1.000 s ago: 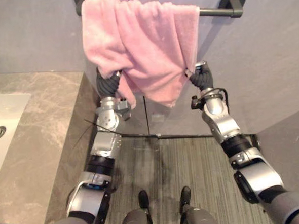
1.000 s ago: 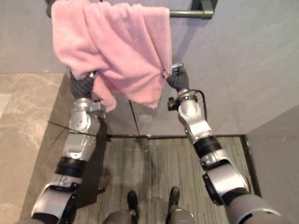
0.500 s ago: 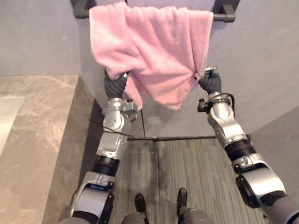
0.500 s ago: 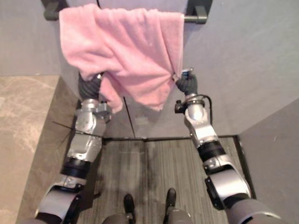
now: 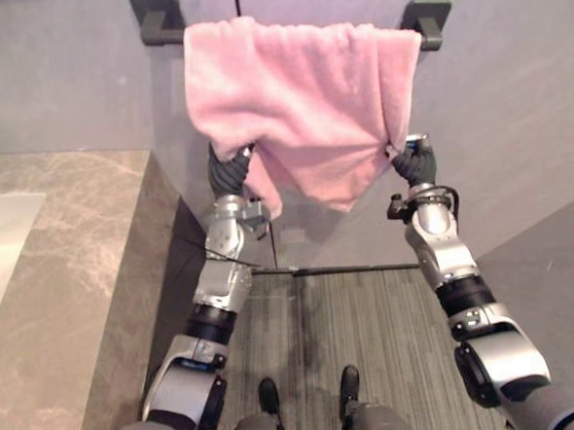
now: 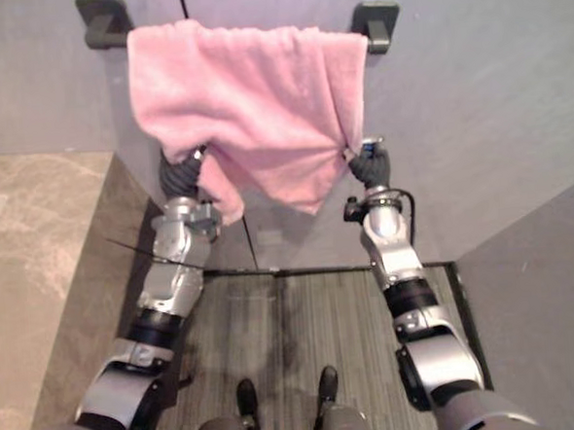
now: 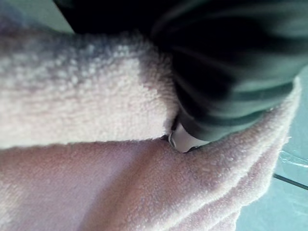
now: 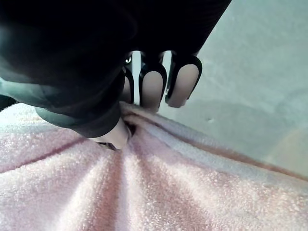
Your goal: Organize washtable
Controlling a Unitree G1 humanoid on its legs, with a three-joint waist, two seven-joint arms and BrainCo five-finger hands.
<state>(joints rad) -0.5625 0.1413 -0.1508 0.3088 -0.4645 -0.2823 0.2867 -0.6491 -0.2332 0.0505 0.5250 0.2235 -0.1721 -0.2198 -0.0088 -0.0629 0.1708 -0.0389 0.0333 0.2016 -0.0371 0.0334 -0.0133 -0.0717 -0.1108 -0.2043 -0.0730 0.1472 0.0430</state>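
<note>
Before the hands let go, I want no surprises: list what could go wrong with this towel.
1. The right hand pinches the pink towel at its edge; a downward tug could drag it off the towel bar.
2. The left hand sits under a hanging fold, so pulling it away may snag cloth.
3. The lower hem hangs bunched and uneven, so it may end up crooked.

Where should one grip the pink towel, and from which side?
Grip the pink towel by its hanging lower edge, near each side, from below: it drapes over the rail, leaving that edge free. The right hand pinches it; the left hand is beneath it.
</note>
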